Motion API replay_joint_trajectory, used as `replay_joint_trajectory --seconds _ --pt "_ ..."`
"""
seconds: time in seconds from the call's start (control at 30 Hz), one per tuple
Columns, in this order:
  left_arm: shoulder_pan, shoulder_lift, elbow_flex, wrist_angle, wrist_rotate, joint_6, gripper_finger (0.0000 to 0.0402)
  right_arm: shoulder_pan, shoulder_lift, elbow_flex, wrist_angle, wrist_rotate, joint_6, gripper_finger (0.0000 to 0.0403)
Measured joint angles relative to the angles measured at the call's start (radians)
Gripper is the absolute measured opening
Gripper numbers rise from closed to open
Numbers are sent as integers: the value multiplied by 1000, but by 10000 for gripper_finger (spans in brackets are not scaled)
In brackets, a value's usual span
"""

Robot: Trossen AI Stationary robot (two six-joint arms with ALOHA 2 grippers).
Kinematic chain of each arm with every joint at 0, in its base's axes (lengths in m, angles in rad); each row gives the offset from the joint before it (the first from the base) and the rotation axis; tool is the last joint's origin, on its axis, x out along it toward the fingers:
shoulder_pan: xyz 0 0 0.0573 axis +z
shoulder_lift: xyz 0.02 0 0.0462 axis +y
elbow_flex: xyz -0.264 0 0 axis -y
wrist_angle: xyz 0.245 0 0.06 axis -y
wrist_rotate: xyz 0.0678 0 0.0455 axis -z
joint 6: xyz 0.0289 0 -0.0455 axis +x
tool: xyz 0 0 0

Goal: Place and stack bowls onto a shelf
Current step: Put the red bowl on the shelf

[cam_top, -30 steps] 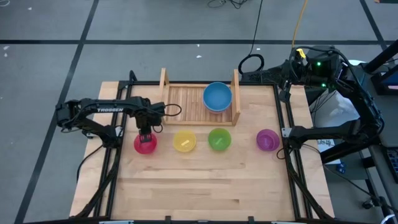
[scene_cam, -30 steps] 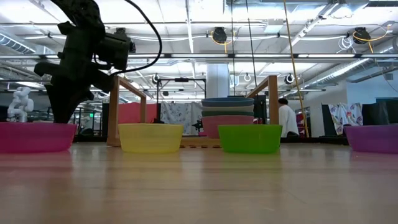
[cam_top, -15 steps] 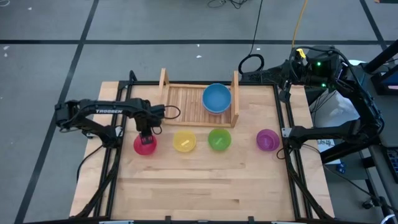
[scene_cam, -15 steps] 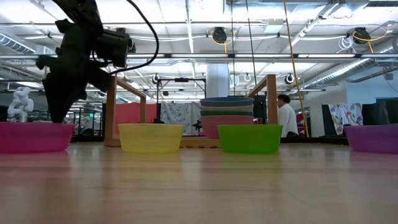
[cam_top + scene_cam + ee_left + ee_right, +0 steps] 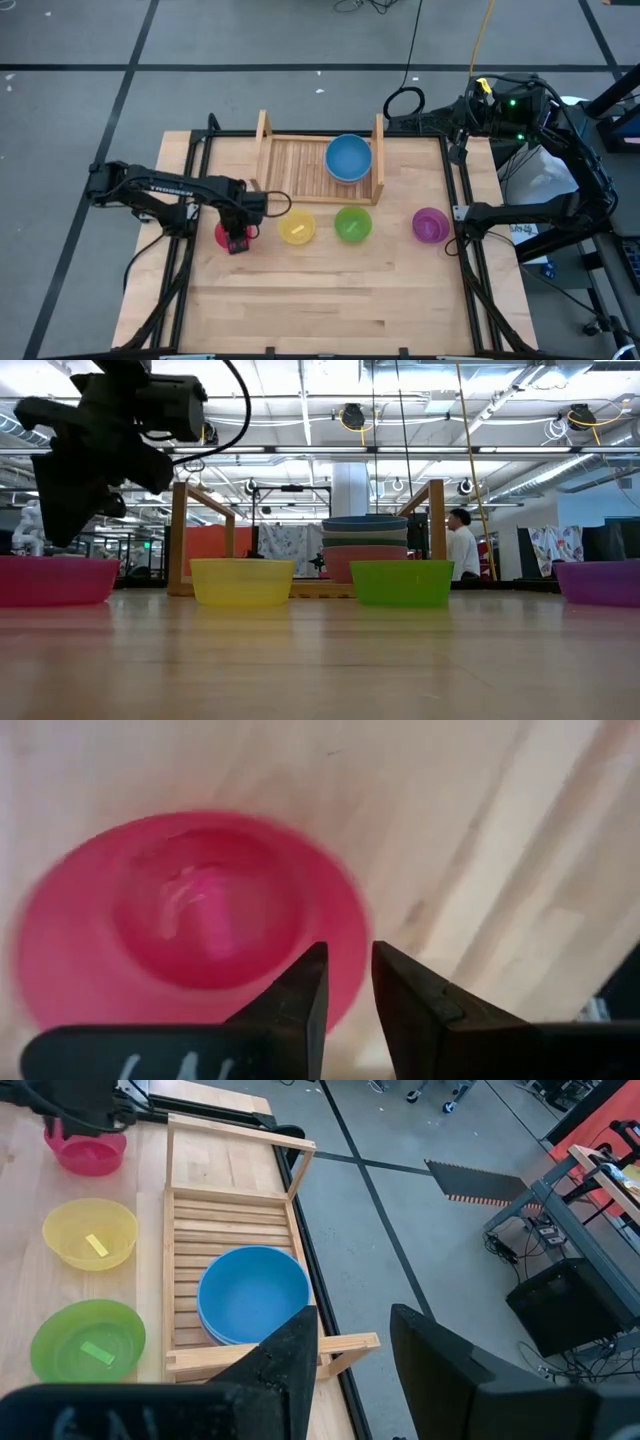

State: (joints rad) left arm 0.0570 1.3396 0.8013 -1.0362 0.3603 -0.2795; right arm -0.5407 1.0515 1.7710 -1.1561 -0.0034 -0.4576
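Observation:
A pink bowl [image 5: 222,235] [image 5: 200,910] stands on its base on the table at the left end of a row with a yellow bowl [image 5: 297,227], a green bowl [image 5: 352,223] and a purple bowl [image 5: 430,224]. A blue bowl [image 5: 349,157] tops a stack on the right half of the wooden shelf [image 5: 295,165]. My left gripper [image 5: 238,243] [image 5: 348,960] points down over the pink bowl's near right rim, open by a narrow gap, one finger over the rim and one over bare table. My right gripper [image 5: 352,1342] waits open, raised beyond the table's far right corner.
The yellow and green bowls each hold a small slip. Black frame rails [image 5: 190,260] run along the table's left and right sides. The shelf's left half and the table's near half are bare wood. A person [image 5: 462,545] stands far behind the table.
My left gripper has swung from over the pink bowl's far rim toward the table's near edge and now stands over the near right rim, its wrist turned on the way. The gap between its fingers looks the same. The pink bowl has stayed in place.

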Motion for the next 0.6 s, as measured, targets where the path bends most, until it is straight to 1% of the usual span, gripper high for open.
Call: replay_joint_trajectory --seconds 0.17,0.3,0.43,0.6 --pt "-80 0 0 55 1 -62 86 0 0 0 0 0 0 121" --pt "-123 0 0 64 -60 -98 86 0 0 0 0 0 0 121" --pt "-148 0 0 66 -102 -139 86 0 0 0 0 0 0 121" --pt "-164 0 0 72 -104 -178 86 0 0 0 0 -1 -1 121"
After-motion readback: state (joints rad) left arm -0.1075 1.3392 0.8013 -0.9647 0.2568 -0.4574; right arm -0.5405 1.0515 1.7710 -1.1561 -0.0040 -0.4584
